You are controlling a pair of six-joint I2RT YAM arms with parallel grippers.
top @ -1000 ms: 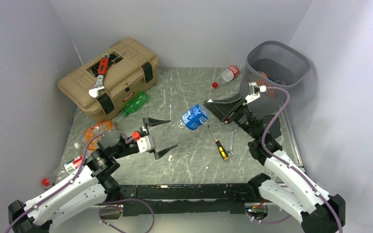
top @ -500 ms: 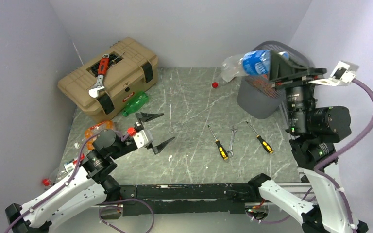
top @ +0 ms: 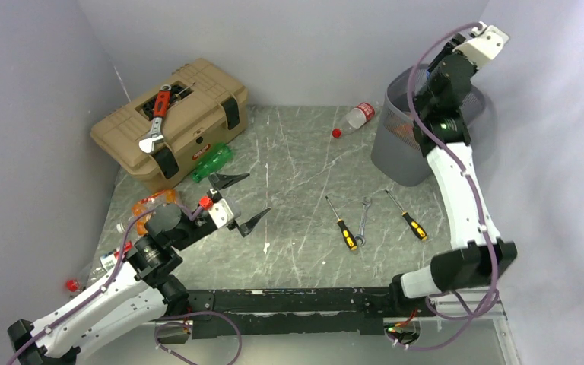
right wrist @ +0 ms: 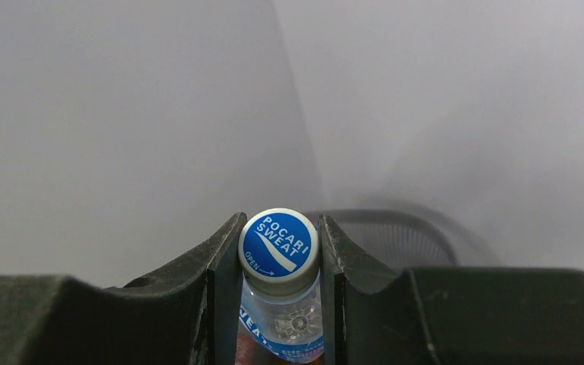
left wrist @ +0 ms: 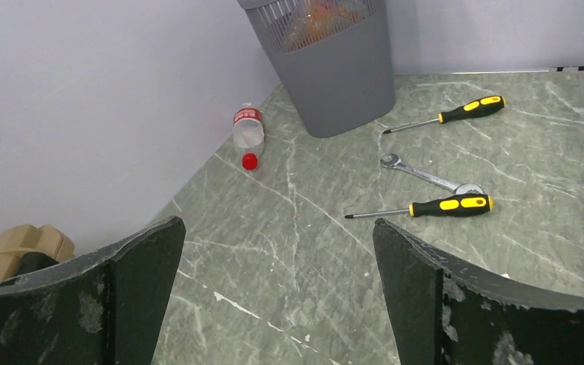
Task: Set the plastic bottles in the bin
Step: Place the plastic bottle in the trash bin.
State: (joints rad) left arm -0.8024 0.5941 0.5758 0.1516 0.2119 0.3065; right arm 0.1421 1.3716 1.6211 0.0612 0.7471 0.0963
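R arm (top: 456,175) stretched up high, jaws clamped on blue-cap bottle (right wrist: 278,247) neck, bin (top: 392,154) rim beyond them. L arm (top: 114,293) low, jaws wide; tabletop (left wrist: 289,251) runs ahead to nearest screwdriver (left wrist: 426,207).

A: Bottles, how many?
B: Five: red-label bottle (top: 357,115), green bottle (top: 213,161), orange-label bottle (top: 154,205), half-hidden bottle (top: 114,258), blue-capped bottle (right wrist: 279,247).
A: And tools?
B: Two screwdrivers (top: 343,229) (top: 411,222), two wrenches (top: 363,220) (top: 156,122), plus one toolbox (top: 198,103) and one bin (top: 394,154).

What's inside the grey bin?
Something orange and red shows through the mesh of the bin; I cannot tell what it is. From above, the right arm covers the opening, so the rest is hidden.
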